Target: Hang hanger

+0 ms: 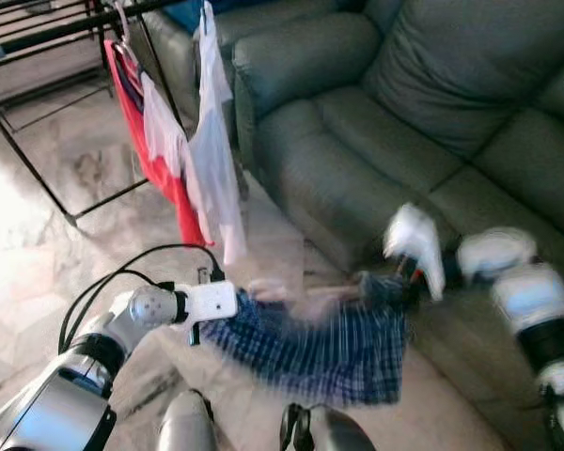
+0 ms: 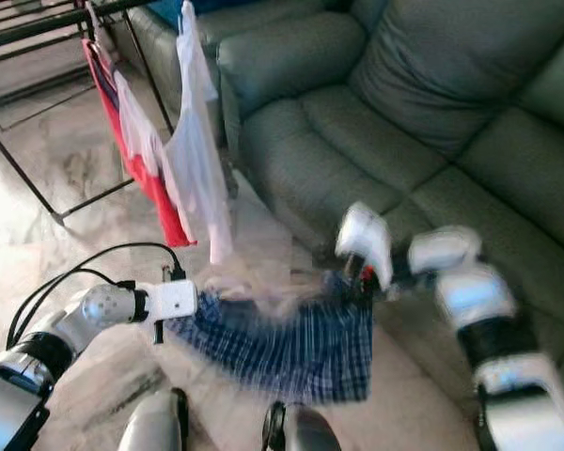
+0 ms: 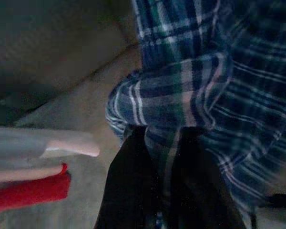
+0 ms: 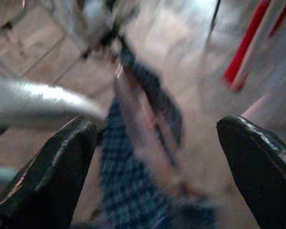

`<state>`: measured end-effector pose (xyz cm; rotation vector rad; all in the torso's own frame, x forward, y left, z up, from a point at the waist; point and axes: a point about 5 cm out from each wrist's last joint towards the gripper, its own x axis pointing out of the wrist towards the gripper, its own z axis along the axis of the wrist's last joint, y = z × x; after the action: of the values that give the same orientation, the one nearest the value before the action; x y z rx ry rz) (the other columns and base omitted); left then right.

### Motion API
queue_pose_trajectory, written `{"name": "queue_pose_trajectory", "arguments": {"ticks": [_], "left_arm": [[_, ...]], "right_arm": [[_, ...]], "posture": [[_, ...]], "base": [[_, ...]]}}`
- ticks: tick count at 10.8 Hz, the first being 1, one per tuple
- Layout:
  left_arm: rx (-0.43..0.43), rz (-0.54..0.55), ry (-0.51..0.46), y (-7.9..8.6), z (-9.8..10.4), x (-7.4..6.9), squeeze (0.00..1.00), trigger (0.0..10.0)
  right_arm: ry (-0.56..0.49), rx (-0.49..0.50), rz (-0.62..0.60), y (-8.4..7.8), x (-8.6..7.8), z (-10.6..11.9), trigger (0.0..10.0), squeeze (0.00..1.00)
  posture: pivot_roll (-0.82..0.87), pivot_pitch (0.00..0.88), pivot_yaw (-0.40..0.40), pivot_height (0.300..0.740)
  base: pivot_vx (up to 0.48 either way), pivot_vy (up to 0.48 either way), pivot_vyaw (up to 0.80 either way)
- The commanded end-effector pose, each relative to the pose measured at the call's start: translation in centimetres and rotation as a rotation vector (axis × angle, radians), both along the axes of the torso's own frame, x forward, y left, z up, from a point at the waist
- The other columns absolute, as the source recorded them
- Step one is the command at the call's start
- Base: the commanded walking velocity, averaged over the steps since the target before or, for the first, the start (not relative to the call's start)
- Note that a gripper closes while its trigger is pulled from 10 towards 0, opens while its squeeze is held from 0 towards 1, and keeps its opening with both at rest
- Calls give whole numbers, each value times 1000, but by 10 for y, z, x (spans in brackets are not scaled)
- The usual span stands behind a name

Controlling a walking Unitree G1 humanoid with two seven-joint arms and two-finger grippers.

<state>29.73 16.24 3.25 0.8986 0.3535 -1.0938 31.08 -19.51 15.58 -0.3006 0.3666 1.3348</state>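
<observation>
A blue plaid garment (image 1: 331,349) hangs low before me on a pale hanger (image 1: 296,293), blurred by motion. My left gripper (image 3: 163,133) is shut on the plaid cloth at the garment's left end, just past the white wrist (image 1: 212,302). My right gripper (image 4: 157,125) stands open, its black fingers (image 4: 62,167) wide apart, facing the hanger (image 4: 140,119) and the cloth. In the eye views the right gripper (image 1: 412,272) is at the garment's right end, by the sofa's front edge. A black drying rack (image 1: 38,36) stands at the back left.
Red and white clothes (image 1: 183,160) hang from the rack over the marble floor (image 1: 66,216). A grey-green sofa (image 1: 404,94) takes up the right and back. The rack's legs (image 1: 38,183) slant across the floor at left.
</observation>
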Motion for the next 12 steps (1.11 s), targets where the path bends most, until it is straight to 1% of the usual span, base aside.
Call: {"name": "queue_pose_trajectory", "arguments": {"ticks": [1,2,3,4,5,6,7,8,9,12], "left_arm": [[27,38,-2,7,-1,1,0,0],[24,49,-2,7,-1,2,0,0],[19,49,-3,7,-1,2,0,0],[15,48,-8,6,1,3,0,0],[15,37,-17,5,2,4,0,0],[-4,4,-34,1,6,6,0,0],[-25,-49,-35,-8,8,4,0,0],[-36,-87,-33,-13,9,2,0,0],[-42,-110,-35,-18,10,2,0,0],[-29,-175,-18,-25,6,-3,0,0]], "right_arm": [[-42,-9,-41,-14,3,4,10000,1000],[-47,45,-76,-17,4,8,10000,1000],[-30,140,-93,-17,0,11,10000,1000],[-47,87,-113,-23,-4,4,10000,1000],[-15,47,-90,-29,-10,-3,10000,1000],[-23,-56,-80,-35,-13,-18,10000,1000],[0,-150,6,-33,-23,-35,10000,1000],[0,-192,54,-30,-26,-41,10000,12],[-31,-221,97,-24,-24,-43,10000,0],[-158,-333,234,-5,-8,-39,10000,0]], "posture": [[30,123,-93,740],[25,124,-92,740],[25,124,-92,740],[27,126,-88,740],[23,129,-86,740],[21,130,-85,740],[20,131,-85,740],[20,131,-85,740],[26,135,-82,740],[36,138,-84,740]], "base": [[0,0,0],[0,0,0],[0,0,0],[0,0,0],[0,0,0],[0,0,0],[0,0,0],[0,0,0],[0,0,0],[0,0,0]]}}
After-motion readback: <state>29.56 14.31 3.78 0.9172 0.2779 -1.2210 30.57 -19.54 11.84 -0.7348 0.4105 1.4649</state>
